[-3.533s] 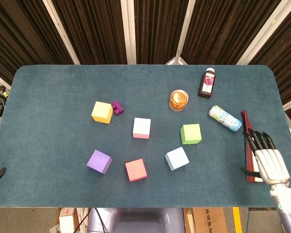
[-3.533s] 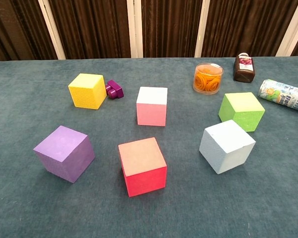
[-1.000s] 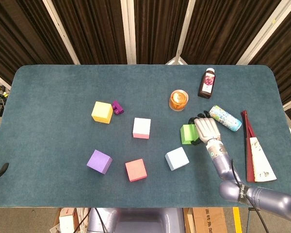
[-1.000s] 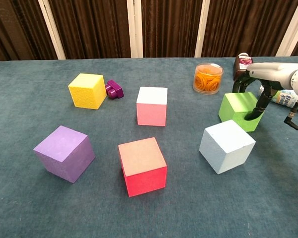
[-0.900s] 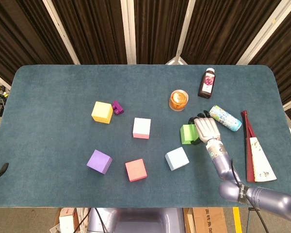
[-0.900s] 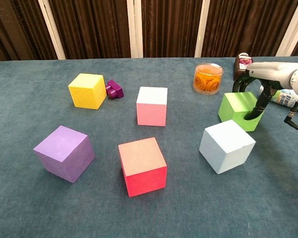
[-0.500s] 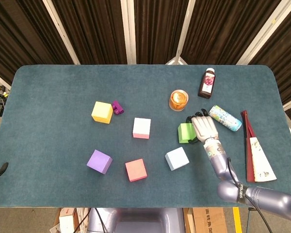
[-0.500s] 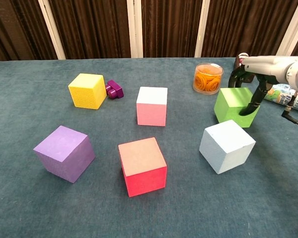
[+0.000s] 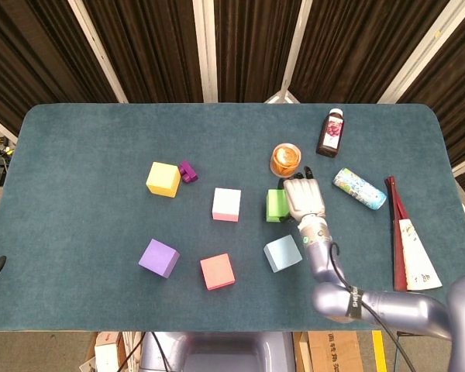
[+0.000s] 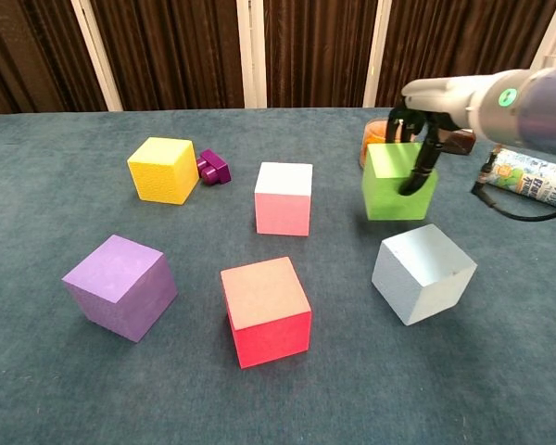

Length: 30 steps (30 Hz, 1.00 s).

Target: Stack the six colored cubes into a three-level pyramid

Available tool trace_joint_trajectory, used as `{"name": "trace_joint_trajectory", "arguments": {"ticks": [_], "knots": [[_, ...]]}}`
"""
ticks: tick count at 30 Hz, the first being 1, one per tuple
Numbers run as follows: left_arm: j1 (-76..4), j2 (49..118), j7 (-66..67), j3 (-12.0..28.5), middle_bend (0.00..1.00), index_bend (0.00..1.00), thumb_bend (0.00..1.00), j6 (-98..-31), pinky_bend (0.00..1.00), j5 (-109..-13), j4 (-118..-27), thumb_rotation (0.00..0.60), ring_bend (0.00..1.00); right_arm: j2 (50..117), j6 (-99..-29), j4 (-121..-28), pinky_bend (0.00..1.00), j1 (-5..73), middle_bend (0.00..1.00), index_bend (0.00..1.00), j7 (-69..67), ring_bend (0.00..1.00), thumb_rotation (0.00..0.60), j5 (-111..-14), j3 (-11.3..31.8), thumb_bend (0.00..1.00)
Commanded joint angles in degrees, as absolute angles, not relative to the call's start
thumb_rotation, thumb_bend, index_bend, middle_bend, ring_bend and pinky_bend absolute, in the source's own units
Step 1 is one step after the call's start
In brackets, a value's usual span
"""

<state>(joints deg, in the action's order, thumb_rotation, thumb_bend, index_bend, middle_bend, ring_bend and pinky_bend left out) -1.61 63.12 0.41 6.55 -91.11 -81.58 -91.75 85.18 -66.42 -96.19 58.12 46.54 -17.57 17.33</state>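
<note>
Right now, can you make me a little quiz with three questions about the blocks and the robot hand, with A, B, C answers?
1. Where is the small purple toy?
A. Right beside the yellow cube
B. On the red cube
C. Next to the light blue cube

2. How many big cubes are there?
A. Four
B. Six
C. Eight

3. What is the right robot hand doing?
A. Resting flat on the table
B. Holding the green cube
C. Holding the orange candle jar

Answers: 1 A, the toy sits against the yellow cube's side. 2 B, yellow, pink, green, purple, red and light blue. 3 B, its fingers wrap the green cube.
</note>
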Motion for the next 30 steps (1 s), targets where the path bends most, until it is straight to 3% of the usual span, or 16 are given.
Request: {"name": "trace_joint_trajectory", "arguments": {"ticks": [1,11,30], "knots": [[-1.52,63.01,0.05,6.61,0.00,0.12,0.31,-91.18,0.00,-81.51,-91.75,0.600,0.00,88.53,-69.12,-94.86,0.00,61.37,0.41,0.44,49.82,0.21,0.600,-12.69,19.80,0.20],[-1.06,62.65,-0.78,6.89,0.00,0.12,0.31,-91.89,0.00,-81.30,-91.85,0.600,0.00,93.89,-70.67,-89.01,0.00,65.46,0.41,0.44,52.81,0.21,0.600,-5.53,23.80,0.21],[-1.27,62.75,-0.43,7.35,0.00,0.12,0.31,-91.38,0.00,-80.51,-91.74,0.600,0.00,95.97,-67.77,-85.27,0.00,65.20,0.41,0.44,52.45,0.21,0.600,-6.22,24.17,0.23]]}}
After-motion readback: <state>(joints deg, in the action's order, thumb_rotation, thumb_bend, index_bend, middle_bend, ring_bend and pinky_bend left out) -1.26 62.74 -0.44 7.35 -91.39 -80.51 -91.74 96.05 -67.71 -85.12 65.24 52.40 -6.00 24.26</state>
